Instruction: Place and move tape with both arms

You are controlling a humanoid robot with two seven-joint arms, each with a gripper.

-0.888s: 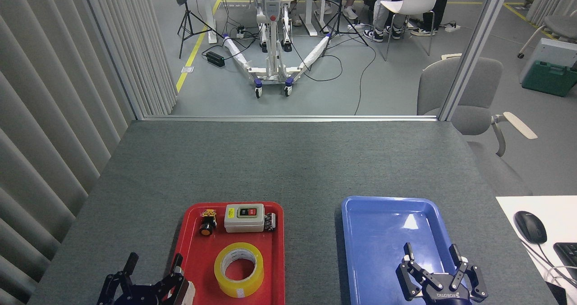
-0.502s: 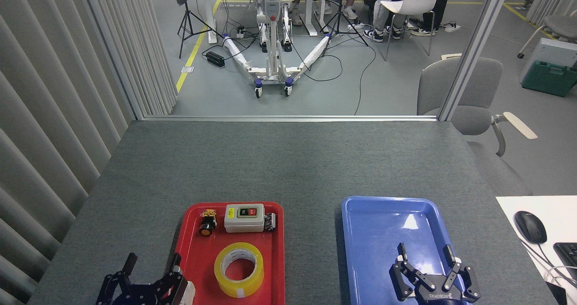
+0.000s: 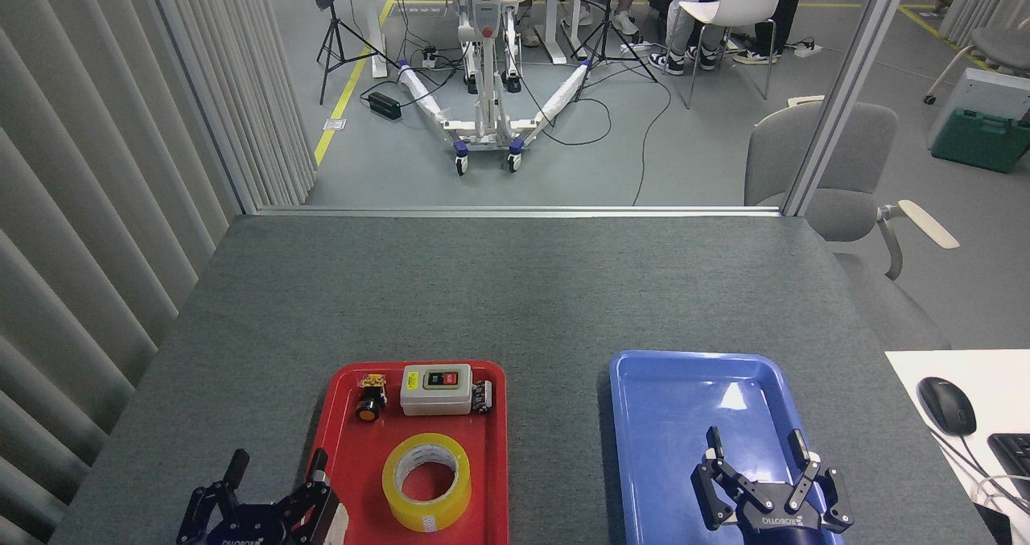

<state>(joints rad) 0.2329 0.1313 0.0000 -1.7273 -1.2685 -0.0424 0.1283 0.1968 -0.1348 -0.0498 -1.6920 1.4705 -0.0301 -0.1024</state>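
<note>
1. The tape (image 3: 426, 481) lies flat in the near half of the red tray (image 3: 492, 464), which sits near the tabletop's (image 3: 515, 287) front edge, left of centre.
2. A grey switch box (image 3: 436, 389) and a black push button (image 3: 370, 404) stand along the tray's far edge.
3. The left gripper (image 3: 276, 467) hovers just left of the red tray, fingers spread wide, holding nothing.
4. The right gripper (image 3: 755, 445) hangs over the empty blue tray's (image 3: 644, 448) near half, fingers wide apart.
</note>
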